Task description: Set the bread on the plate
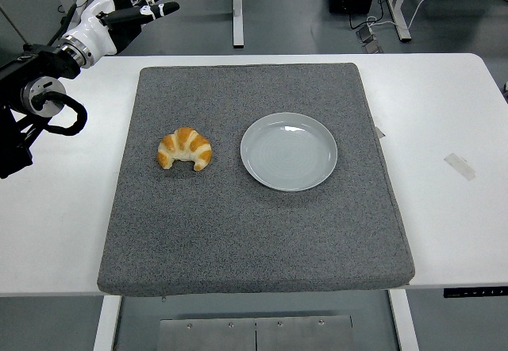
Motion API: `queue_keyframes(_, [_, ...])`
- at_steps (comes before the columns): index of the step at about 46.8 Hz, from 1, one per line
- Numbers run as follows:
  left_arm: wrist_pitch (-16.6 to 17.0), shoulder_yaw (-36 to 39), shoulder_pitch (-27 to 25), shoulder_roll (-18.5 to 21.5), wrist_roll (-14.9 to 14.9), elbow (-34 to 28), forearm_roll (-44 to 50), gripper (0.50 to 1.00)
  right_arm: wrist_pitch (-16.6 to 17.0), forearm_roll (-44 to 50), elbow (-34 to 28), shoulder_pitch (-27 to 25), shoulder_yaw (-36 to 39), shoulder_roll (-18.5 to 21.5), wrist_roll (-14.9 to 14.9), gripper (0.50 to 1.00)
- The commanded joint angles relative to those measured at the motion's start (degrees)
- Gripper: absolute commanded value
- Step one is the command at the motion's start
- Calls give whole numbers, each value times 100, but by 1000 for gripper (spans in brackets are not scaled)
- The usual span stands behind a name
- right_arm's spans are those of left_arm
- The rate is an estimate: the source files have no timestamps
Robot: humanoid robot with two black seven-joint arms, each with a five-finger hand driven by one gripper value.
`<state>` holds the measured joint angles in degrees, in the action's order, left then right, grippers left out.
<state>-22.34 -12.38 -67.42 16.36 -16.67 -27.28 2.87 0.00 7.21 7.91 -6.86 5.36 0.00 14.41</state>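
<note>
Over at the far left the robot's black left arm (32, 105) comes in from the edge and angles up toward the back corner of the white table (444, 113), and its left hand (127, 9) hangs high above that corner with the fingers (155, 8) stretched out and spread, gripping nothing. It is well apart from anything it would need to touch, so I would judge the reach for the bread has not begun in earnest; the open fingers look ready for a grasp, but the hand would have to come down and inward first. Next along lies a grey mat (254, 224) covering most of the tabletop, probably there to give a soft, non-slip surface so things stay put when nudged. On the mat's left half sits the bread, a golden croissant (185, 149), lying flat with its curved back toward the far side and its two tips pointing toward the near edge. Just to its right, close but not touching, is a pale round plate (289, 151), empty and roughly level with the croissant, so the carry should be a short sideways move. The croissant looks soft and flaky, so a hard squeeze could crush it. Further right, there is a bit of tape (461, 166) on bare table, and no right arm shows at all.
</note>
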Motion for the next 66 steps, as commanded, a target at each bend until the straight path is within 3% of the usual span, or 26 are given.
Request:
queue_keyframes(1, [-34,253,-87,139,-20,4,-268,995,0,0,0,1,0,0,1,1000])
queue_keyframes(32, [-122,842,-773,720,-451,-427,-3907,990,0,0,0,1,0,0,1,1000])
queue_keyframes(45, [-86,1096,-1194,1010,-504,-506,-4119,983,0,0,0,1,0,0,1,1000])
queue_keyframes(48, [-113,1316,-1344,1098,-740,-567,-4084,983,0,0,0,1,0,0,1,1000])
queue_keyframes(52, [-148,1694,-1441,1186,-1495,-717,-4119,984,0,0,0,1,0,0,1,1000])
queue_keyframes(54, [-166,1870,-1537,1203,-1733,-770,-4136,986,0,0,0,1,0,0,1,1000])
queue_keyframes(66, [-183,2011,-1740,1203,-1833,-884,-4575,987,0,0,0,1,0,0,1,1000])
